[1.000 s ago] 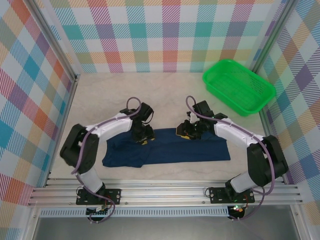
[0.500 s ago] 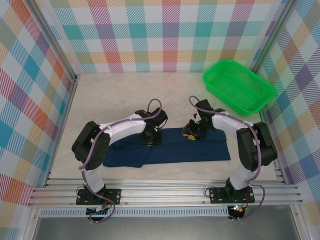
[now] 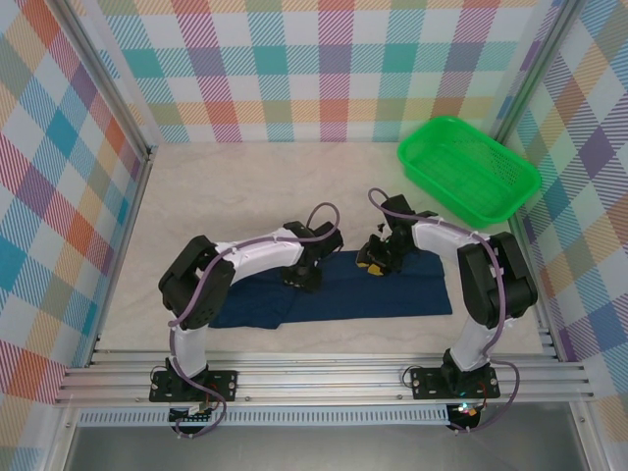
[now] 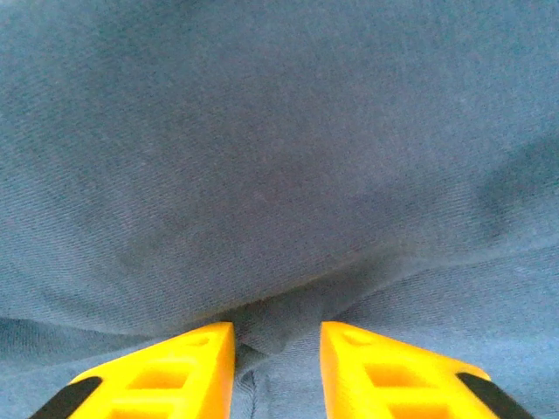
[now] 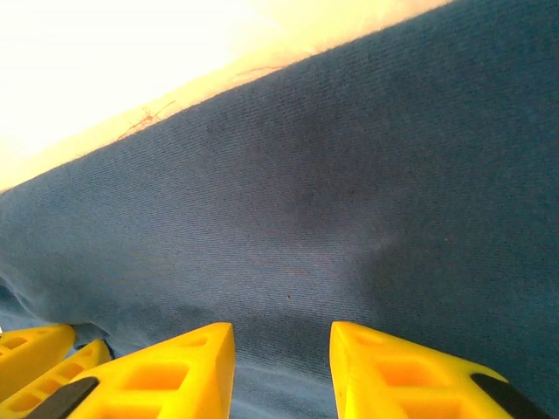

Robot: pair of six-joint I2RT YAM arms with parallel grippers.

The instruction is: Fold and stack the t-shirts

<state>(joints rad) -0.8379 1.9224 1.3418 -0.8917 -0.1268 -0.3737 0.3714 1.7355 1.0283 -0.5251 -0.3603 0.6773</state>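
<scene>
- Well, the dark navy blue cloth t-shirt (image 3: 392, 299) lies in a long flat strip on the pale sandy table (image 3: 216, 196), near the front, between the two arms.
- On the left, the shirt's end hangs a bit lower than the rest. It probably needs a tidy before the next fold.
- The left gripper (image 3: 302, 278) sits in from the far edge of the shirt, near the middle. Its yellow fingers (image 4: 175, 367) stand a little apart with a small bump of cloth between them. Whether that bump is squeezed tight cannot be told.
- The right gripper (image 3: 374, 263) sits on the far edge, close by. Its fingers (image 5: 393, 367) stand apart, and the cloth in front of them looks flat, so nothing seems caught.
- To do this step well, both arms should probably pinch the edge in line with each other. Then they should move together, so the fold lands straight.
- The bright green plastic basket (image 3: 401, 152) stands well apart at the back right.
</scene>
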